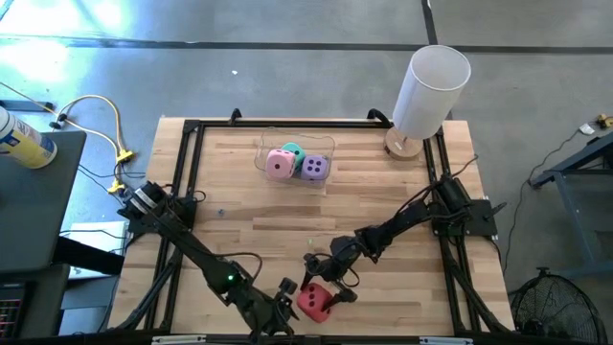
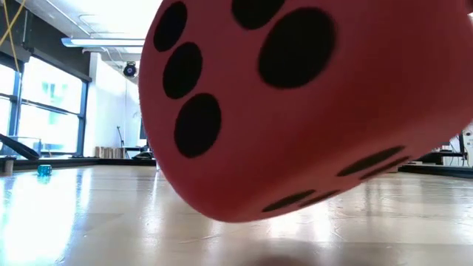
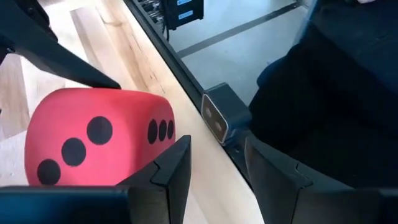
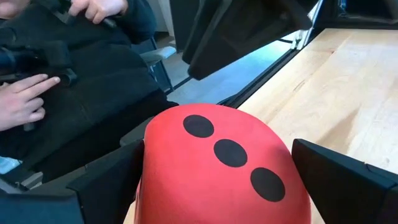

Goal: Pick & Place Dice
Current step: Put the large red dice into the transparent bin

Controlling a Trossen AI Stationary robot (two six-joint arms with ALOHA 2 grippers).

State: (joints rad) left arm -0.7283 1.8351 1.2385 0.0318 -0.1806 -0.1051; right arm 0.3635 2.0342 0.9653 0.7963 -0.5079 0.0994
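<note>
The red die [image 1: 314,304] is near the table's front edge and looks tilted in the low view [image 2: 310,103]. My right gripper [image 4: 217,186] comes at it from the far right, open wide, with one finger on either side of the die [image 4: 217,168]. My left gripper [image 3: 217,168] stands open just left of the die [image 3: 93,143], nothing between its fingers. The pink die [image 1: 280,164], the teal die [image 1: 293,150] and the purple die [image 1: 314,169] sit together in a clear container [image 1: 263,144] at the far middle. My right gripper has a finger [image 4: 106,180] close against each of two opposite sides of the red die, coming nearly level from the far right. I cannot tell whether the fingers touch it. My left gripper's finger [image 3: 168,168] stands right beside the die's side; whether it touches, I cannot tell.
A tall white cylinder [image 1: 429,91] stands at the far right corner. A tiny blue thing [image 2: 44,170] lies on the bare wood to the left. A seated person in dark clothes [image 4: 81,106] is just past the near edge rail [image 3: 217,118].
</note>
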